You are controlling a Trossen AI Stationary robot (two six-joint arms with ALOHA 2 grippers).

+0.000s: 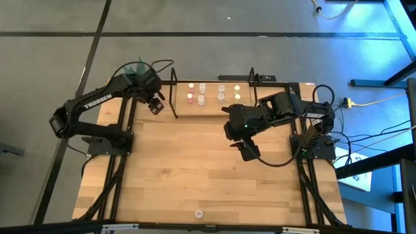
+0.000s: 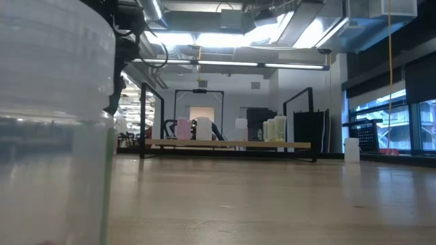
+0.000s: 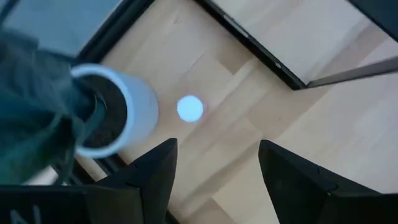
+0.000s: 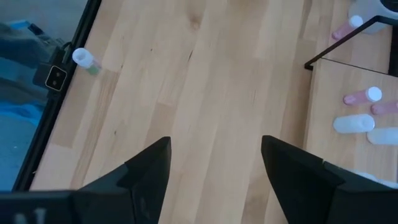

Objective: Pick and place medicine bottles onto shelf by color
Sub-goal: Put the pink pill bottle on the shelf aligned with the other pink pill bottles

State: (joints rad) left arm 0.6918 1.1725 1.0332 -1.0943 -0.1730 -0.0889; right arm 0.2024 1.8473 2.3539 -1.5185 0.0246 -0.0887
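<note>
Left gripper [image 1: 155, 105] jaws released, empty — above a lone bottle [image 3: 189, 107] beside the plant pot [image 3: 127, 112], left of the shelf [image 1: 250, 109]. Right gripper [image 1: 247, 150] jaws released, empty, in front of the shelf — bottles [image 1: 203, 95] standing there.

Between the open jaws of the left gripper [image 3: 214, 177] bare wood is seen. Just ahead of its fingertips one bottle [image 3: 189, 107] stands alone, with the plant pot [image 3: 121, 112] close beside it, and a black rod of the shelf [image 1: 244, 104] crosses beyond. Ahead of the open right gripper [image 4: 214, 171] a wide stretch of table [image 1: 195, 175] is left free. A single bottle [image 4: 83, 58] stands far ahead at the table's edge; shelf bottles [image 4: 360, 96] are grouped off to one side behind a rod.
</note>
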